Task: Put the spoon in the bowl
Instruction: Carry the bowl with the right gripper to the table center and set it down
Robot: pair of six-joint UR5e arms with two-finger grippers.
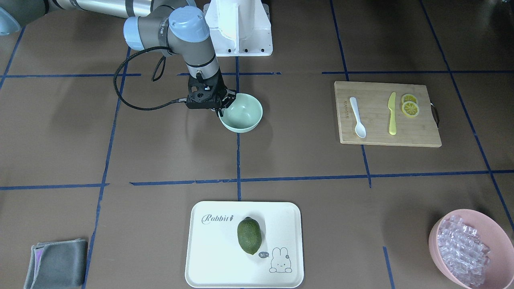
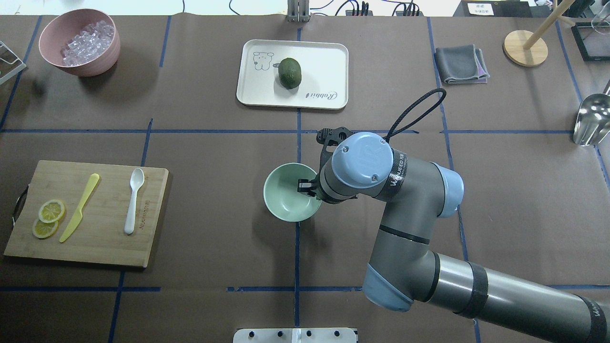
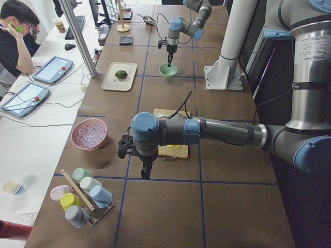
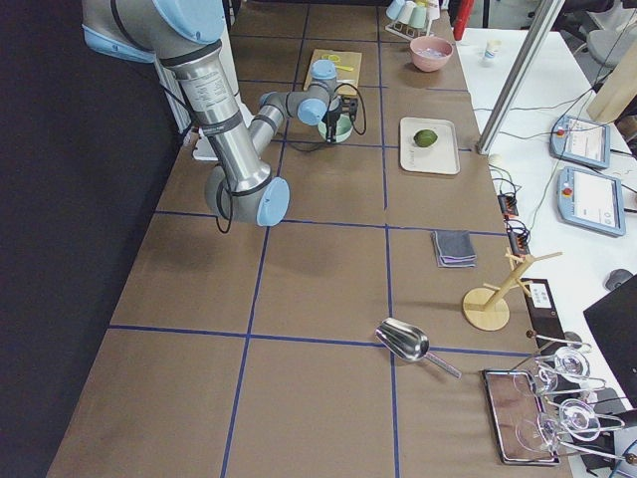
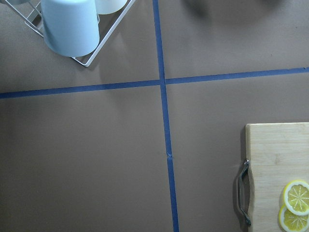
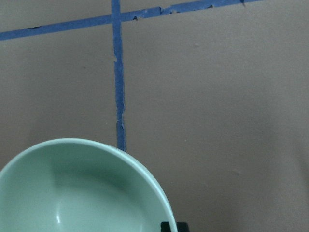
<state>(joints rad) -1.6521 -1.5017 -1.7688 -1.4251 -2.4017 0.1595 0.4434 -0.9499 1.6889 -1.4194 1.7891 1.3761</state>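
The small round pale mint-green bowl (image 1: 245,117) has its rim at the right gripper (image 1: 223,107). The jaws there are nearly closed; I cannot tell the jaw opening on the left gripper (image 3: 146,174).

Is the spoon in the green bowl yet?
No, the spoon lies on the cutting board beside the yellow knife, and the bowl is empty.

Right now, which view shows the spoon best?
Overhead exterior: the spoon lies whole and unobstructed on the cutting board. Front-facing shows it equally whole but smaller; side views leave it tiny or hidden; neither wrist view shows it.
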